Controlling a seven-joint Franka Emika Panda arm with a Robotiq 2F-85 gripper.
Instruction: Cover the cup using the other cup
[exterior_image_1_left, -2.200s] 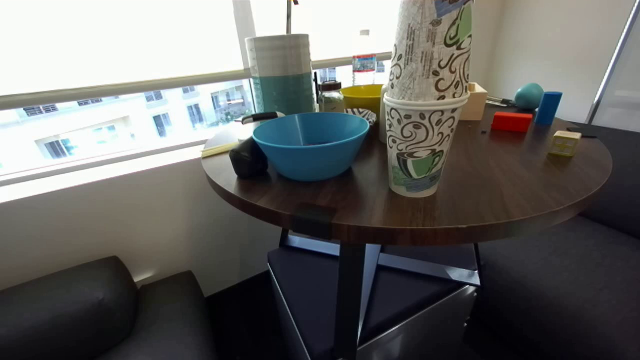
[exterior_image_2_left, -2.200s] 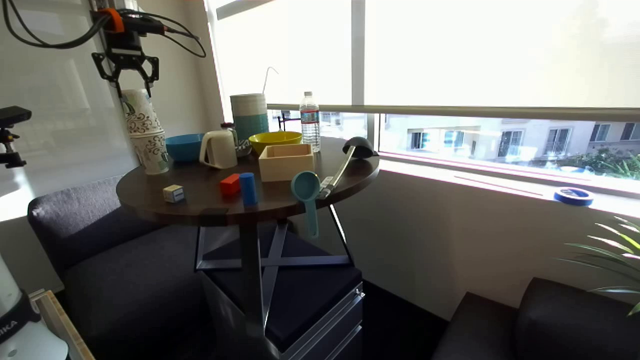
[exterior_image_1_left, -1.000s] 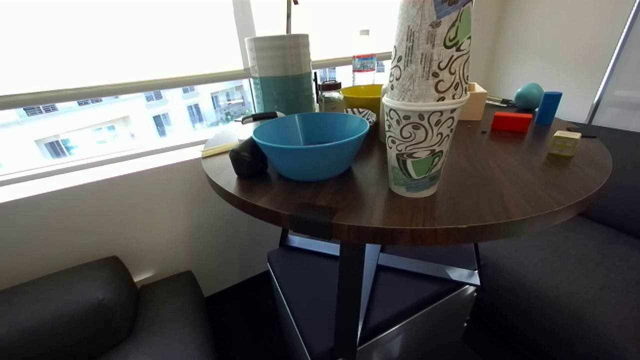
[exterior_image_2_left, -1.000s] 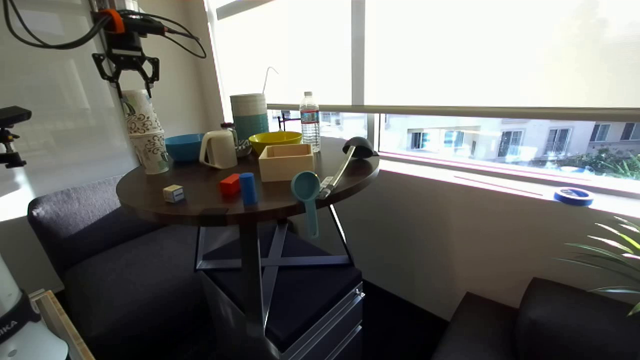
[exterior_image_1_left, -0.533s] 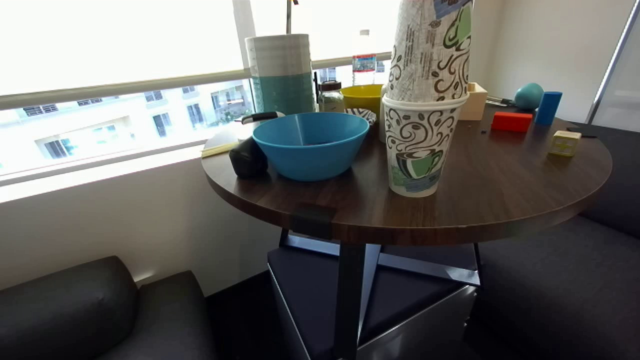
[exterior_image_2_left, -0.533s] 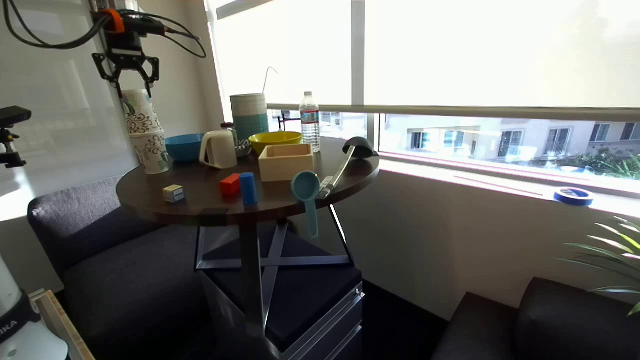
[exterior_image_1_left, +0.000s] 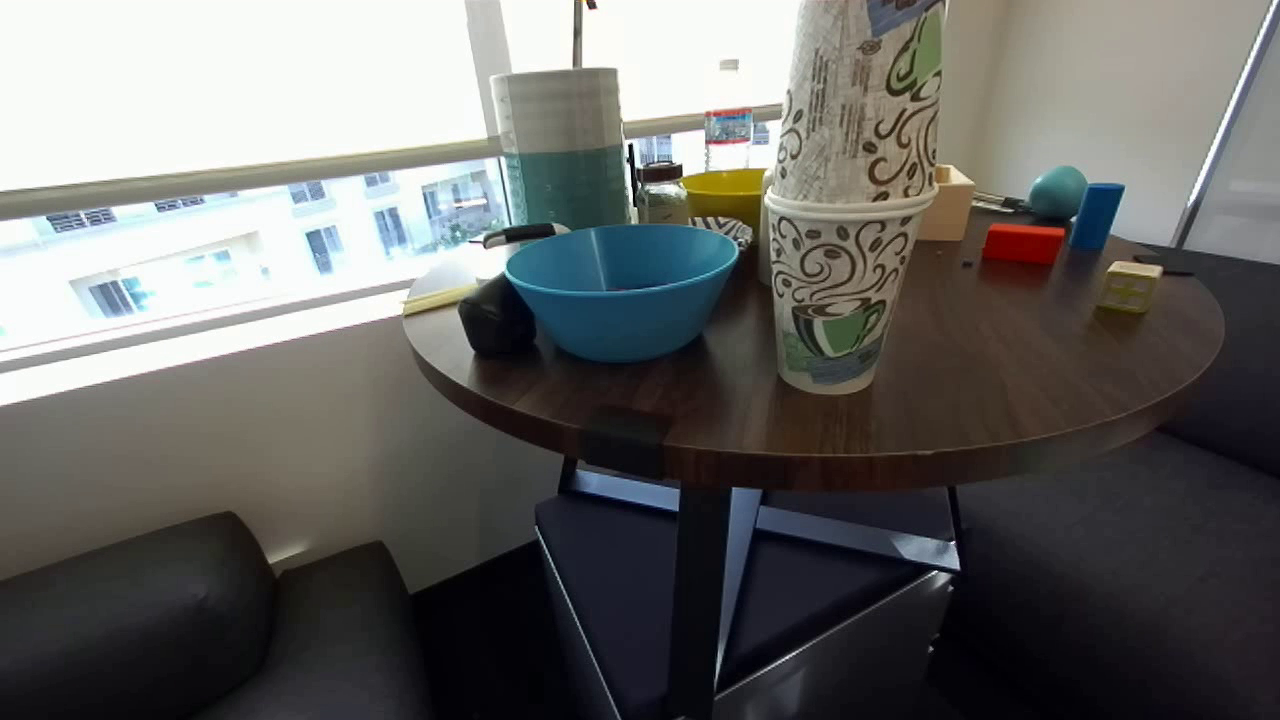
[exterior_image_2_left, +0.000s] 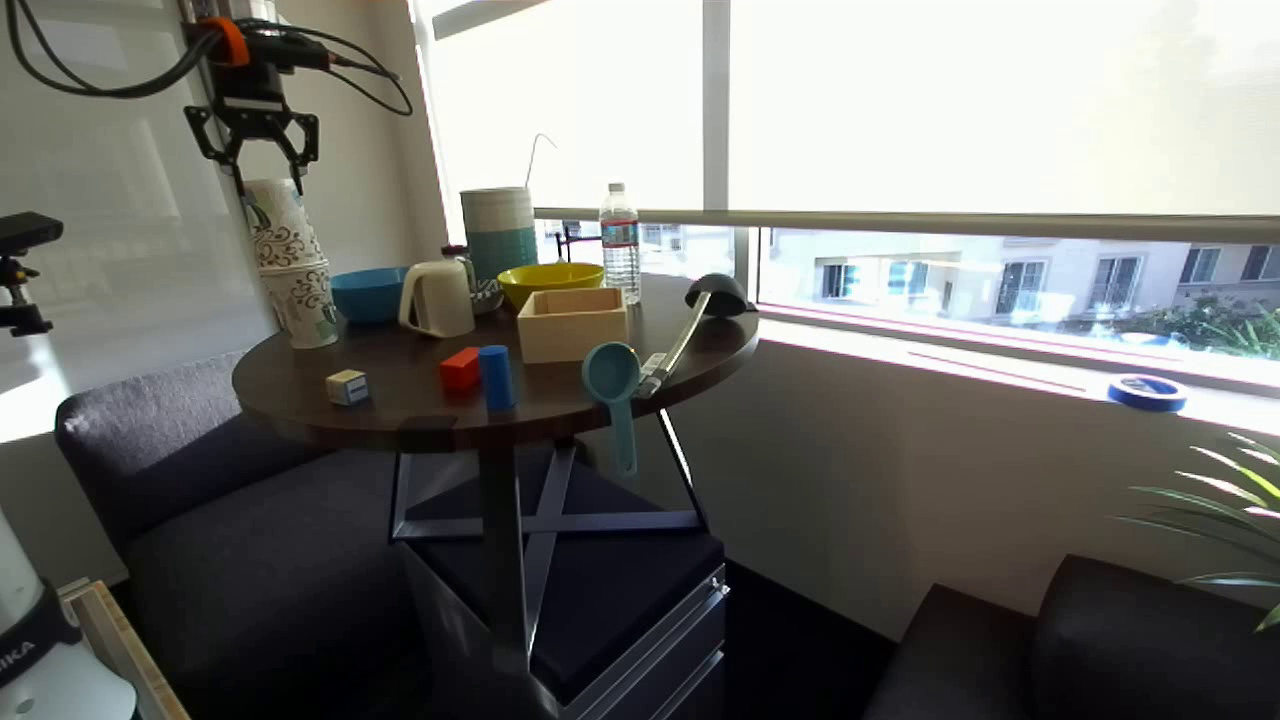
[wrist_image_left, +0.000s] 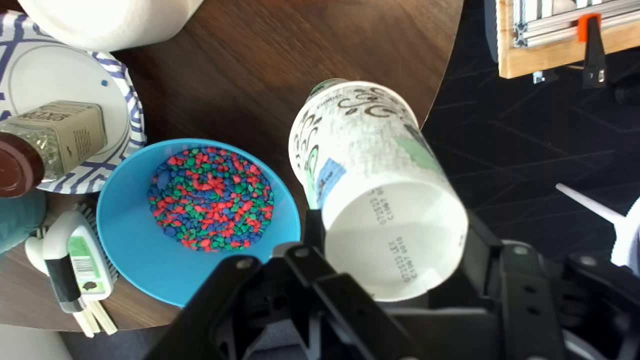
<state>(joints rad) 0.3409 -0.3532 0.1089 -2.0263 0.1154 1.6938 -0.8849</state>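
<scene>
The cup, cream with dense dark swirls, stands upright near the table edge; it also shows in another exterior view. The other cup, whiter with green-blue patches, is upside down on it, rim to rim, in both exterior views. In the wrist view the upturned base of the other cup fills the space between my fingers, and the cup below is mostly hidden. My gripper points down with a finger against each side of that base; it also shows in the wrist view.
A blue bowl of coloured pebbles stands beside the cups. A cream mug, a wooden box, a red block, a blue cylinder and a small cube stand on the round table.
The meeting rims of the two cups have shifted very slightly to the left since the earliest frame. The gripper has not visibly moved.
</scene>
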